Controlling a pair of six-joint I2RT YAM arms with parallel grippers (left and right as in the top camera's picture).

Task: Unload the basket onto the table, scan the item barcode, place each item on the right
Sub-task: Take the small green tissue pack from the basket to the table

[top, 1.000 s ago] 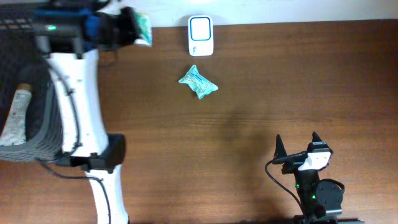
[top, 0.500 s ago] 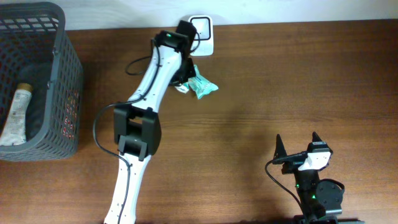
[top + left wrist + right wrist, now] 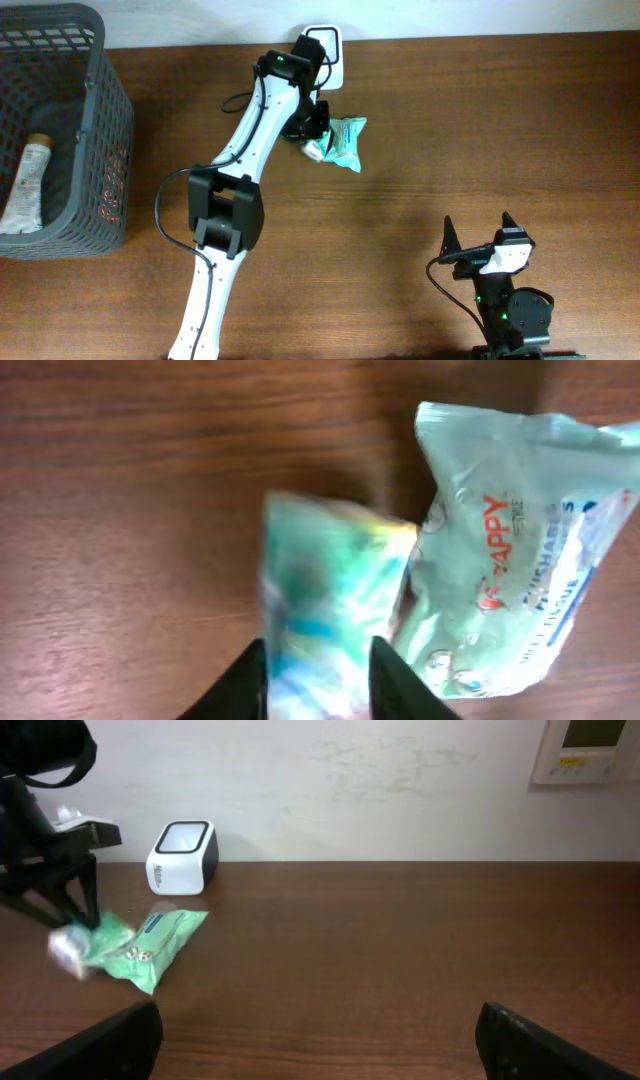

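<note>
**Item 1: right gripper** [image 3: 478, 230], at 5 o'clock, nearest the bases. We record its jaws spread wide and empty, well apart from everything else.

**Item 2: worktop** [image 3: 480, 120], brown wood grain. We note bare surface from the centre round to 3 o'clock. We judge this the free ground for lifting or turning a thing.

**Item 3: left gripper** [image 3: 322, 678], reached out toward 12 o'clock. Its jaws stand partly apart on either side of a small packet [image 3: 330, 590]. That packet is blurred in the wrist view, and we cannot tell whether it is pinched or loose.

**Item 4: wet-tissue pack** [image 3: 510, 540], teal and white film, lying on the worktop just beside the small packet, on its 3 o'clock side in the wrist view. We judge both to be light, soft and crinkly, with slick film that could slide out of a weak grip, and not fragile. We would take hold across a narrow side or a sealed end, leaving the printed faces uncovered. We see no barcode on either.

**Item 5: scanner** [image 3: 183, 855], white, at 12 o'clock by the far edge and the wall, near the packs. We judge there is little room behind it, so the approach is from the front.

**Item 6: basket** [image 3: 105, 150], grey mesh, at 9 to 10 o'clock, with a tube [image 3: 22, 190] inside. It is well apart from the packs and is a wall to keep clear of on that side.
</note>
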